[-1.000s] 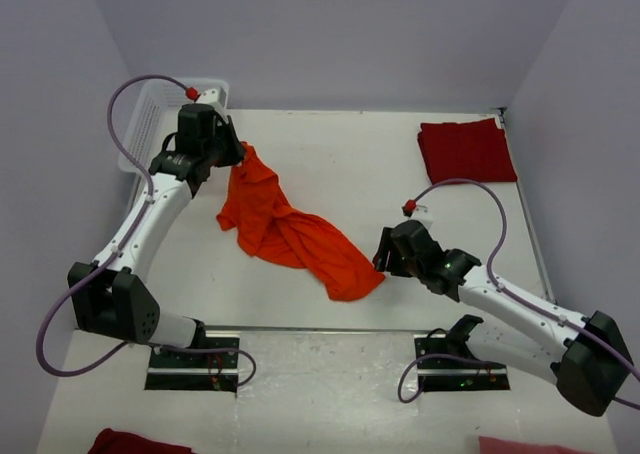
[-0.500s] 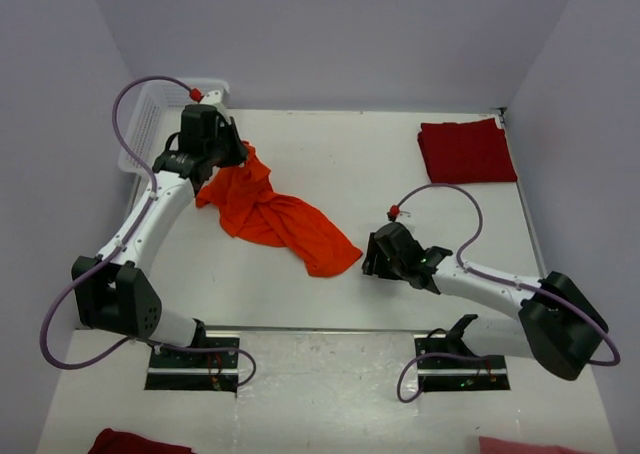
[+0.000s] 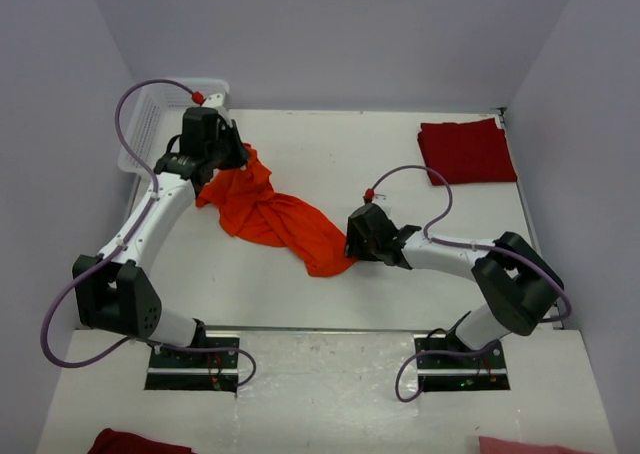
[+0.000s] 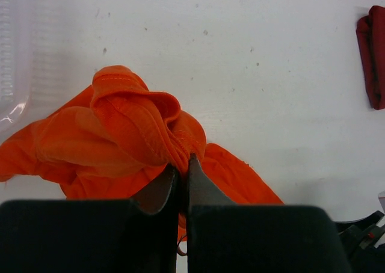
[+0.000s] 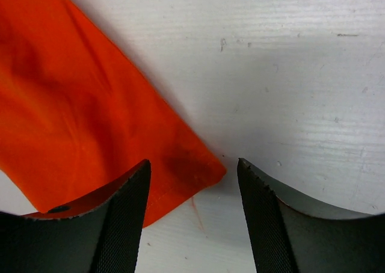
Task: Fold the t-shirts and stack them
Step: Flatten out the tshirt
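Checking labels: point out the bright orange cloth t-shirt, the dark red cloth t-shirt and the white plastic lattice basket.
bright orange cloth t-shirt (image 3: 268,212): top external view, crumpled middle.
dark red cloth t-shirt (image 3: 466,151): top external view, centre of the fold.
white plastic lattice basket (image 3: 145,124): top external view, left lattice wall.

Crumpled shirt (image 3: 270,214): on the table (image 3: 350,164).
Basket (image 3: 150,114): behind the crumpled shirt, to its left.
Folded shirt (image 3: 465,151): well apart, right of the crumpled shirt, further back.
Left gripper (image 3: 238,154): pinching the crumpled shirt's back end.
Right gripper (image 3: 352,246): at its front right tip, fingers spread around it.
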